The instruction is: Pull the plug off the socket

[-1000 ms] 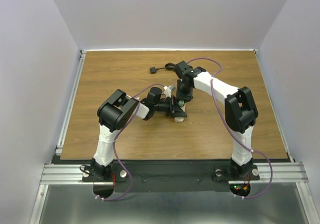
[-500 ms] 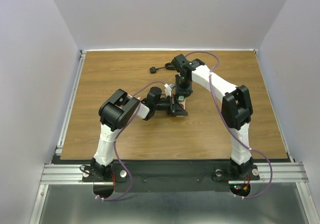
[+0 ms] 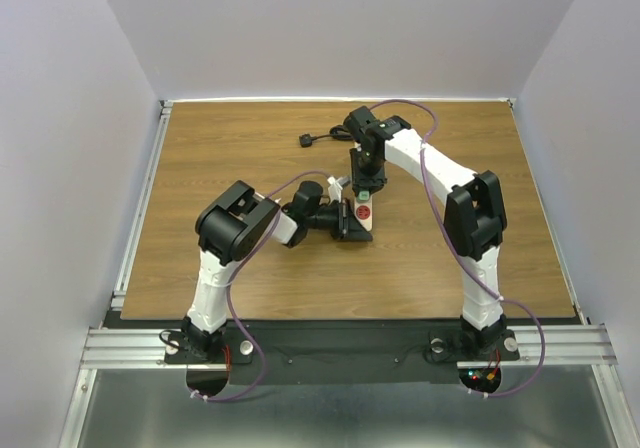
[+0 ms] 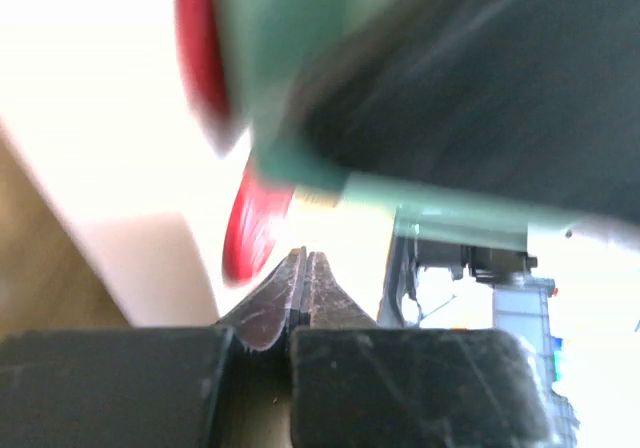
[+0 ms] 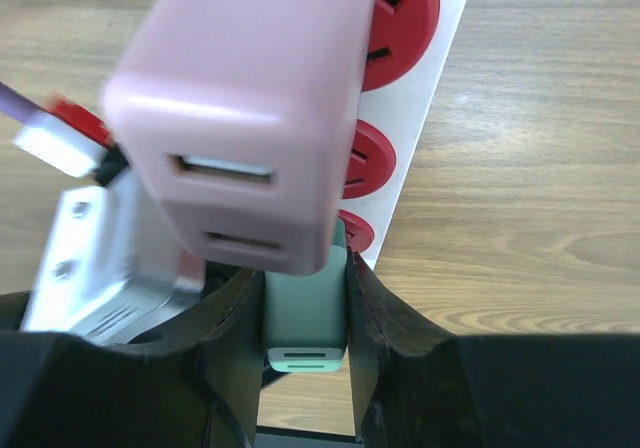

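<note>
The socket [image 3: 363, 210] lies mid-bench [image 3: 220, 158], its long axis running roughly near-to-far and its red outlets facing up. The right end effector [image 5: 305, 290] is clenched on a green plug [image 5: 305, 333] beside a pink adapter [image 5: 250, 118]. The left end effector [image 4: 305, 273] is clenched on nothing, close by.

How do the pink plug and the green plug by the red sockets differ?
The pink plug is bulkier; the green plug is slimmer. The pink plug shows two USB slots, the green plug one. The right gripper clamps the green plug; the pink plug is not gripped. Both are boxy USB adapters.
</note>
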You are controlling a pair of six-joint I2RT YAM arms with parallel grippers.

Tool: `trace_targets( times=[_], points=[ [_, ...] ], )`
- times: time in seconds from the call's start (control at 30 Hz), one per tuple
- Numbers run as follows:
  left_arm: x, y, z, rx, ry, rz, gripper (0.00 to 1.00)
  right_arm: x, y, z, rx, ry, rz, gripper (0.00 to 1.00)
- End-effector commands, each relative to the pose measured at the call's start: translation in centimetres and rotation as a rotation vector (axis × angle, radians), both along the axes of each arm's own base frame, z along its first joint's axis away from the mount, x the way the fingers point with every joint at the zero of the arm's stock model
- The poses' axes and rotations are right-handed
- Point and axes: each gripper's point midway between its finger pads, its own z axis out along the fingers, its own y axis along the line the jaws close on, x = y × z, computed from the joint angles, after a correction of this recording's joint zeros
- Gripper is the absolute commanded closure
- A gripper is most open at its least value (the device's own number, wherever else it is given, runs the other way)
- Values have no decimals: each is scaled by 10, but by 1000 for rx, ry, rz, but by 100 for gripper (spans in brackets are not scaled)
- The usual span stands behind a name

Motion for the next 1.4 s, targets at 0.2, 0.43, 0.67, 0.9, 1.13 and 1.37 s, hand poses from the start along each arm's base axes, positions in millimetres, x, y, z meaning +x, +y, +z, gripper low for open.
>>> trace_targets(
  times=[0.2, 0.43, 0.67, 0.9, 1.13, 1.37],
  points=[
    [-24, 59, 10, 148, 166, 139, 100, -35, 11, 49, 112, -24, 229, 100],
    [6, 66, 77, 122, 5, 225, 100, -63, 9, 33, 163, 45, 312, 100],
    [37, 52, 84, 148, -32, 245, 100, -88, 9, 17, 228, 96, 358, 99],
    [45, 40, 52, 204, 10, 250, 100, -82, 17, 22, 261, 74, 337, 100],
    [32, 26, 41, 217, 18, 223, 100, -74, 25, 23, 277, 62, 314, 100],
    [15, -1, 50, 171, 19, 179, 100, -69, 28, 20, 282, 58, 297, 100]
  ],
)
